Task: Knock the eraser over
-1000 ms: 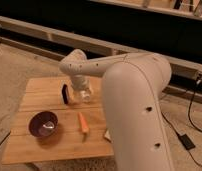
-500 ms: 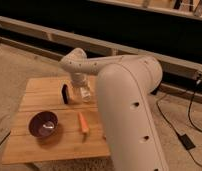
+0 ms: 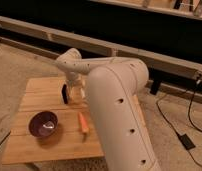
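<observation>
The eraser (image 3: 65, 94), a small black narrow block, stands upright on the wooden table (image 3: 39, 145), near its middle. My gripper (image 3: 75, 90) hangs down from the white arm right next to the eraser, on its right side, close to it or touching. An orange carrot (image 3: 83, 122) lies in front of the gripper. A purple bowl (image 3: 43, 124) sits at the front left of the table.
My big white arm (image 3: 119, 115) covers the right part of the table. Long pale shelf rails (image 3: 94, 42) and a dark wall run behind the table. Black cables (image 3: 179, 130) lie on the carpet at the right.
The arm has shifted a little to the left and farther from the camera. The gripper stays beside the eraser, which still stands upright.
</observation>
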`<state>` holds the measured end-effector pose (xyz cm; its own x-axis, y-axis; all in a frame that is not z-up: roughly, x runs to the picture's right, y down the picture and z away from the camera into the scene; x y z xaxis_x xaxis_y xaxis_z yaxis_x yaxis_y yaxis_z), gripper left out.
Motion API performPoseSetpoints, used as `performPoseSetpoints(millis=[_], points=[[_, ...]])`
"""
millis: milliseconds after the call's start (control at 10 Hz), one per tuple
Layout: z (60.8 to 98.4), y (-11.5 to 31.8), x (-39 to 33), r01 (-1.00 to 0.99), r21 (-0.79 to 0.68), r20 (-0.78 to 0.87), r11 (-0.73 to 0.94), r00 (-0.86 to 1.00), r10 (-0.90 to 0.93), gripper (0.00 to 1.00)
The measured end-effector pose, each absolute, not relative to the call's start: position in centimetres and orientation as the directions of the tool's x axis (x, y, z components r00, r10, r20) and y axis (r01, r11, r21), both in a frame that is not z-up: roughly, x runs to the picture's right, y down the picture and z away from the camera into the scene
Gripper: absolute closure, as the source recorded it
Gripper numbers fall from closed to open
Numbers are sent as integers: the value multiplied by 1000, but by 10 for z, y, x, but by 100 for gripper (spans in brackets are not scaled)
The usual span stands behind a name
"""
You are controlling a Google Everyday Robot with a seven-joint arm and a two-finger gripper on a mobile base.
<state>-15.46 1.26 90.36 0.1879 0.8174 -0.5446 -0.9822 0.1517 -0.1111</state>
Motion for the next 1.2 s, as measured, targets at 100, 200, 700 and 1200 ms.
performPoseSetpoints(millis=[100,200,700,1200], points=[[906,11,-167,-978,-130,-540,165,209,816,35],[906,9,-180,-973,-152,-534,176,231,814,35],[904,-1,-216,-947,-218,-507,235,316,802,35],[895,0,-228,-924,-322,-503,206,351,790,35]])
